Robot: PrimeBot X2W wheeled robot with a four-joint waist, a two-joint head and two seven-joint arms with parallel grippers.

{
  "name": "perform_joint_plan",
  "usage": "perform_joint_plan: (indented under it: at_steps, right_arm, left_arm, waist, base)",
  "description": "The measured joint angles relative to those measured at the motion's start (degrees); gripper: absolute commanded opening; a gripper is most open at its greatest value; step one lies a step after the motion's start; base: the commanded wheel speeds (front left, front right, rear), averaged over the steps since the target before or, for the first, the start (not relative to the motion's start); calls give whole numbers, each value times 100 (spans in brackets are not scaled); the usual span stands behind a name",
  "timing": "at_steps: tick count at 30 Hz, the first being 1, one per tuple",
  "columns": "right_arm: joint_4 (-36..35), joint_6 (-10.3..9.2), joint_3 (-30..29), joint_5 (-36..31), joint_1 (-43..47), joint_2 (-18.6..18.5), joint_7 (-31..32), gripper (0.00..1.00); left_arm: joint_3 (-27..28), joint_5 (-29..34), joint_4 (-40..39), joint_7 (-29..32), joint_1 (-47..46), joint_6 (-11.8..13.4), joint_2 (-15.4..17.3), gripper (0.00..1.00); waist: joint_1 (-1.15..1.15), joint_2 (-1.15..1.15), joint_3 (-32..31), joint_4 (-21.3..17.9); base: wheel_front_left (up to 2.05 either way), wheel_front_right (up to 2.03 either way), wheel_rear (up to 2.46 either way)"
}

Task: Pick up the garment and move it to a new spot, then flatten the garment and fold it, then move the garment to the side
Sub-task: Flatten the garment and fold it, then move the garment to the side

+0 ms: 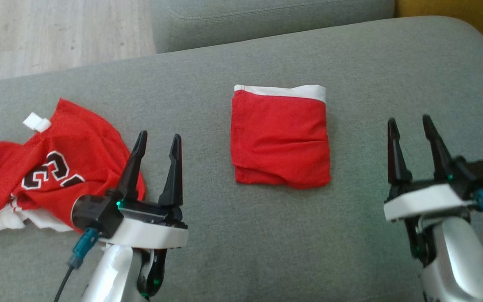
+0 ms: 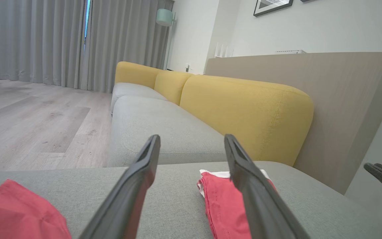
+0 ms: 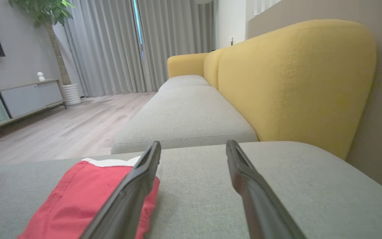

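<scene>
L pincer [image 1: 159,135] & R pincer [image 1: 409,120] both agape, empty (folded garment [image 1: 279,136] between).

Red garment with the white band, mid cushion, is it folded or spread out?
Folded. The red garment with the white band lies as a compact square, stacked layers showing along its lower edge.

Folded garment [image 1: 280,138] sits flat, a neat red square, white band on its far edge, mid-cushion [image 1: 371,67]. Crumpled red jersey [image 1: 57,167], black-and-white numerals up, lies heaped by the left edge.
</scene>
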Motion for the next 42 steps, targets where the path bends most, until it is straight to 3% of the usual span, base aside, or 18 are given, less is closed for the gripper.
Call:
perform_joint_plan:
  at_steps: [10, 23, 28, 42]
  right_arm:
    - [-349, 0, -127, -77, 444, 135, 0, 100]
    - [-330, 0, -214, -104, 375, 143, -1, 100]
    - [143, 0, -208, -124, 23, 144, 12, 100]
    - [2303, 0, 324, 1250, -1352, 132, 853, 100]
  left_arm:
    - [31, 51, 40, 0, 252, -48, 0, 100]
    - [-21, 103, -3, 0, 172, -53, 0, 100]
    - [-115, 103, -21, 0, -8, -54, 0, 100]
    - [-424, 76, -35, 0, -300, -54, -2, 100]
  waist:
    - [0, 0, -24, -63]
    - [0, 0, 214, 200]
    - [0, 0, 383, 373]
    - [1, 0, 889, 933]
  base:
    - [0, 0, 0]
    - [0, 0, 0]
    - [0, 0, 0]
    - [0, 0, 0]
